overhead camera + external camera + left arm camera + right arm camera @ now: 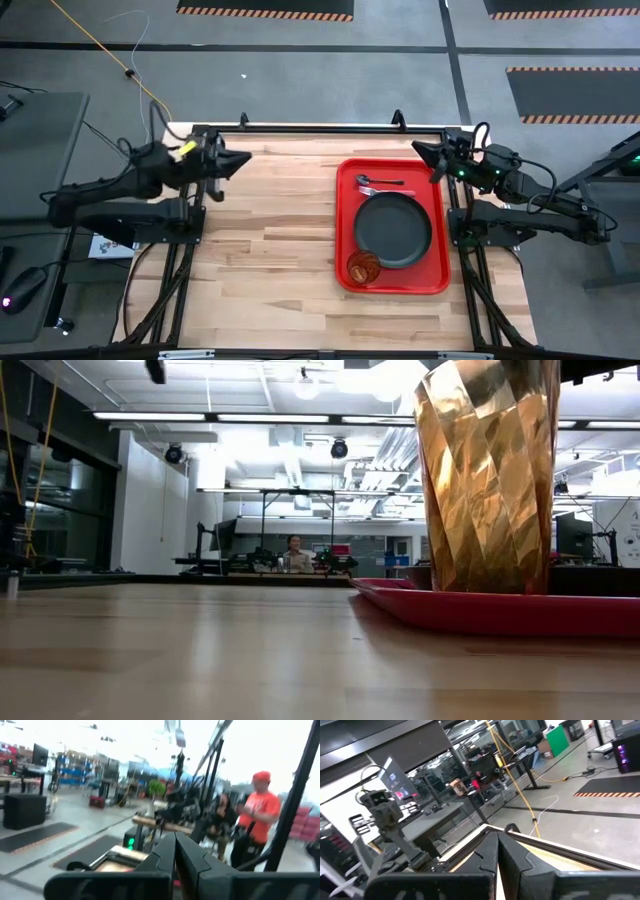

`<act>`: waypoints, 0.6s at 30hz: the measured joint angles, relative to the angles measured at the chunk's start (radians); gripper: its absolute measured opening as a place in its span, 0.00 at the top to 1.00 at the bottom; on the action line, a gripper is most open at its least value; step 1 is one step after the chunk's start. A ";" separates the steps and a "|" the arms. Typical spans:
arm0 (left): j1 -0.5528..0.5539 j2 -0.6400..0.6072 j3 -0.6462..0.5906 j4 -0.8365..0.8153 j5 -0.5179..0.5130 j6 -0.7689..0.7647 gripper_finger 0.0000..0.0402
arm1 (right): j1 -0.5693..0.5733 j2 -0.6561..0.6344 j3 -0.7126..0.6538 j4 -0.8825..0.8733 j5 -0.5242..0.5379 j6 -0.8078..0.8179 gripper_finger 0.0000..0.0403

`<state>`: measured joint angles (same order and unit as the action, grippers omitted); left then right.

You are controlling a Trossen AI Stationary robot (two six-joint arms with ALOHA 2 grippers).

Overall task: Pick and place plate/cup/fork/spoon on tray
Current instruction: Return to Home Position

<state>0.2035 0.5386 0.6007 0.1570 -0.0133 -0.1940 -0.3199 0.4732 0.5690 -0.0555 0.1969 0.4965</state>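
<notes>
The red tray [343,230] lies on the table's right half. On it rest the dark plate [393,228], the amber cup [364,266] at its near left corner, and at its far end the grey spoon [380,180] and the pink-handled fork [388,191]. The cup [487,470] stands upright on the tray [500,610] in the low view. My left gripper [243,158] is shut and empty at the table's far left. My right gripper [418,149] is shut and empty at the far right, beyond the tray.
The bare wooden tabletop [270,240] stretches left of the tray. A black frame rail [320,129] runs along the far edge. People show in the room beyond the table [257,815].
</notes>
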 joint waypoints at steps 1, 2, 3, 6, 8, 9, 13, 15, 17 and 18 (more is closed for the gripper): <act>0.000 -0.031 -0.027 0.024 0.000 -0.015 1.00 | 0.000 0.000 0.000 0.000 -0.009 0.000 1.00; 0.000 -0.061 -0.052 0.052 -0.001 -0.026 1.00 | 0.000 0.000 0.000 0.000 -0.014 0.000 1.00; 0.000 -0.090 -0.075 0.078 -0.002 -0.035 1.00 | 0.000 0.000 0.000 0.000 -0.014 -0.004 1.00; 0.000 -0.167 -0.140 0.117 -0.002 -0.065 1.00 | 0.000 0.000 0.000 0.000 -0.010 -0.006 1.00; -0.001 -0.211 -0.182 0.104 -0.014 -0.095 1.00 | 0.000 0.000 0.000 0.000 -0.010 -0.008 1.00; -0.002 -0.230 -0.204 0.105 -0.018 -0.115 1.00 | 0.000 0.000 0.000 0.000 -0.010 -0.008 1.00; -0.006 -0.294 -0.297 0.128 -0.021 -0.188 1.00 | 0.000 0.000 0.000 0.000 -0.018 -0.031 1.00; -0.017 -0.313 -0.353 0.165 -0.022 -0.223 1.00 | 0.000 0.000 0.000 -0.001 -0.018 -0.034 1.00; -0.038 -0.321 -0.417 0.246 -0.036 -0.249 1.00 | 0.000 0.000 0.000 -0.001 -0.018 -0.034 1.00; -0.051 -0.322 -0.447 0.301 -0.046 -0.260 1.00 | 0.000 0.000 0.000 0.000 -0.018 -0.034 1.00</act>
<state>0.1527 0.2168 0.1534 0.4583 -0.0594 -0.4536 -0.3199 0.4728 0.5690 -0.0559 0.1787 0.4625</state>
